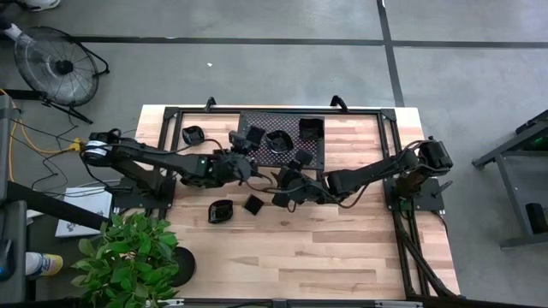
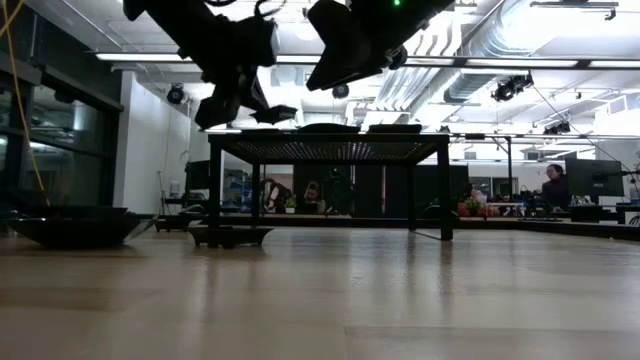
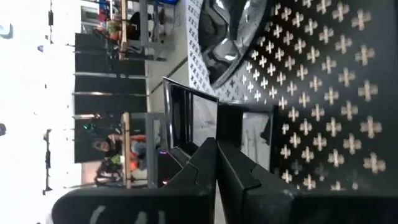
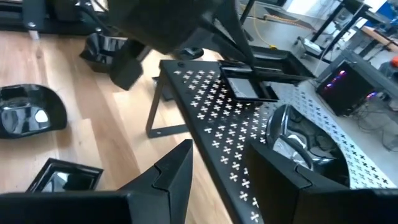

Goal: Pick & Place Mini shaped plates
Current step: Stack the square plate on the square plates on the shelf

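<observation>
Left of the pincers: one glossy black rounded mini plate [image 1: 194,134] lies on the light wooden bench [image 1: 360,239], to the left of the left pincer and just beside the rack's left edge; not yet placed.
Left pincer: the left pincer [image 1: 242,145] hovers over the left end of the black perforated mesh rack [image 1: 318,159], its fingers [image 3: 205,168] pressed together on the rim of a glossy black square mini plate [image 3: 189,121], held tilted just above the mesh.
Judged step: this square plate is about to be set on the rack.
Below the pincers: a rounded black dish [image 1: 221,210] and a small square black dish [image 1: 253,204] wait on the bench, near the right pincer.
Right pincer: the right pincer [image 1: 287,184] hangs at the rack's front edge, fingers apart, holding nothing.
On the rack: a scalloped round plate [image 1: 278,141] and a square plate [image 1: 310,129] sit beyond the right pincer; others there are hard to count.
Progress: roughly half, judging by these.
</observation>
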Action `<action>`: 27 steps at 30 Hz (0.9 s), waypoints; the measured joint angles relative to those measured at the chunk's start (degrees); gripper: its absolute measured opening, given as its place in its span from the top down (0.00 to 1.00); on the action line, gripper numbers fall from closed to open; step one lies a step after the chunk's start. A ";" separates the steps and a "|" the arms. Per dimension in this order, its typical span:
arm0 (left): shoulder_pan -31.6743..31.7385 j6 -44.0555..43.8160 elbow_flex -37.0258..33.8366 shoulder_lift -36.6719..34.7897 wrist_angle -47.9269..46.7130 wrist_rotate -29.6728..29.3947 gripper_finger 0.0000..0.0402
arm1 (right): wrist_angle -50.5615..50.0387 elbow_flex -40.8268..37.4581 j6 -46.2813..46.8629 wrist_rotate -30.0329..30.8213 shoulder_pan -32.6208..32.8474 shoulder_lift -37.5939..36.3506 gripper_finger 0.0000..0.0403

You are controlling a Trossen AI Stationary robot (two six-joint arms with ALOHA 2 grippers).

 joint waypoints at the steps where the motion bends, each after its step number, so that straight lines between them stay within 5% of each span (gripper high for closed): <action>1: 0.00 -1.61 0.78 0.58 -2.00 -0.01 1.00 | -0.11 0.00 0.00 -0.29 0.00 0.00 0.65; 7: 0.00 -7.86 4.09 2.75 -10.64 -0.24 1.00 | -1.74 0.00 0.00 -0.27 0.15 0.00 0.65; 27: 0.00 -11.25 4.20 2.88 -12.51 2.27 1.00 | -2.35 0.00 0.61 -0.26 0.17 0.00 0.65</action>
